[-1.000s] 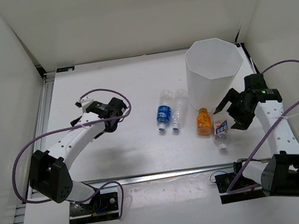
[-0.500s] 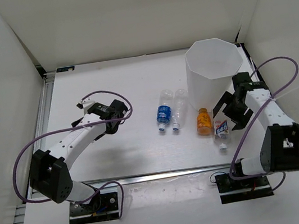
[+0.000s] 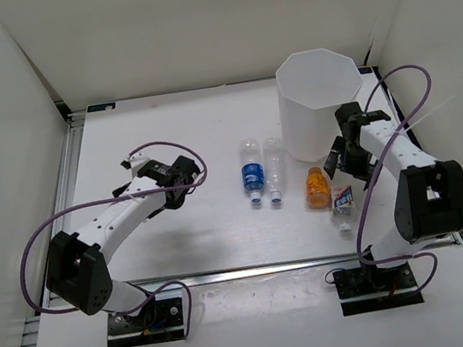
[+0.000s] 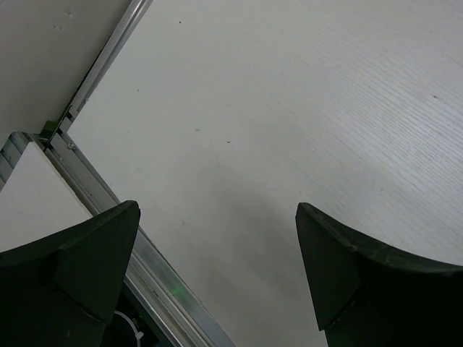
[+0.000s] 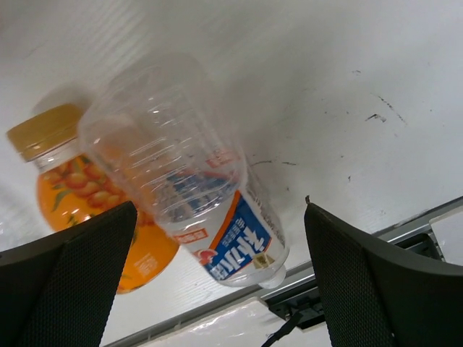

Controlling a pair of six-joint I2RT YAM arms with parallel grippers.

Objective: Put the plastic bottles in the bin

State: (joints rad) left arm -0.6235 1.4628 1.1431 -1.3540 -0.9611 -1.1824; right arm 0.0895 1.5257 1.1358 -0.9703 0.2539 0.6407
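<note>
Right gripper [image 5: 218, 210]: jaws wide, printed-label bottle [image 5: 184, 163] lying in the gap. Orange bottle [image 5: 76, 191] crowds just beside it; the bin [image 3: 304, 131] wall stands near. Left gripper [image 4: 217, 217]: spread over bare table [image 4: 289, 108], unobstructed.

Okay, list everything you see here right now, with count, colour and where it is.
Bin: one, white translucent, far right of table.
Blue-label bottle: one, clear, lying mid-table.
Plain bottle: one, clear, white cap, lying beside it.
Orange bottle: one, orange, lying before the bin.
Printed-label bottle: one, clear, lying right of the orange one.
Table: one, white.
Cables: two, purple, one per arm.
Left fingers: two, black, open over bare table.
Right fingers: two, black, open above the printed-label bottle.
</note>
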